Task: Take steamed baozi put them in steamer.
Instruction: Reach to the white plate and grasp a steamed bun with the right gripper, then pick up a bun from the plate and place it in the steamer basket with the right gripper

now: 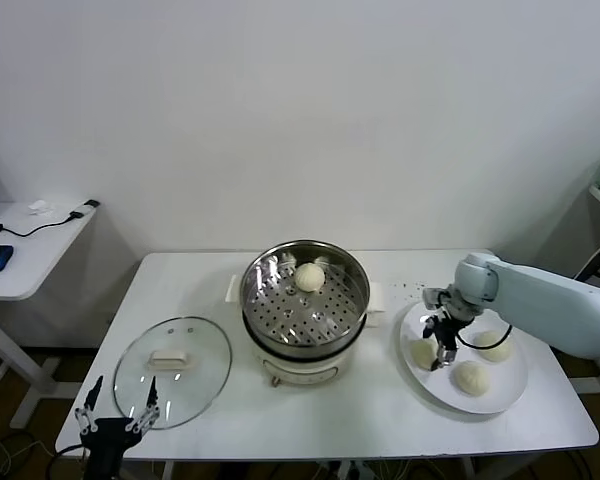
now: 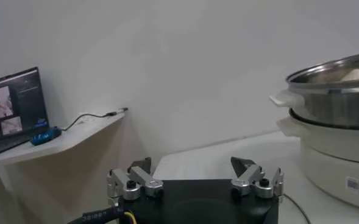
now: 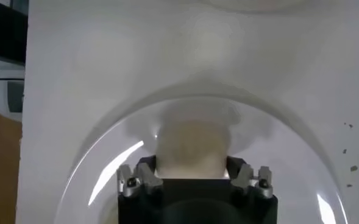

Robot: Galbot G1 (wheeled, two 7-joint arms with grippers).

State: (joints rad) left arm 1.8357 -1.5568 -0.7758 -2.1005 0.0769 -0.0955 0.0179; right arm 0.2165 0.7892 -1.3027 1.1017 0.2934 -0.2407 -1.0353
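Observation:
The steel steamer (image 1: 255, 300) stands mid-table on its white cooker base, with one steamed baozi (image 1: 310, 277) on its perforated floor. Three more baozi lie on the white plate (image 1: 505, 400) at the right: one at the left side (image 1: 421, 352), one farther right (image 1: 496, 346), one in front (image 1: 471, 377). My right gripper (image 1: 442, 356) reaches down onto the left one. In the right wrist view that baozi (image 3: 191, 146) fills the gap of the right gripper (image 3: 191, 165), touching both fingers and still resting on the plate (image 3: 106, 158). My left gripper (image 1: 118, 408) waits open at the table's front left.
A round glass lid (image 1: 172, 370) with a white handle lies flat left of the steamer, just beyond the left gripper (image 2: 191, 165). The steamer (image 2: 337, 91) shows at the side of the left wrist view. A side desk (image 1: 20, 250) with a blue mouse stands far left.

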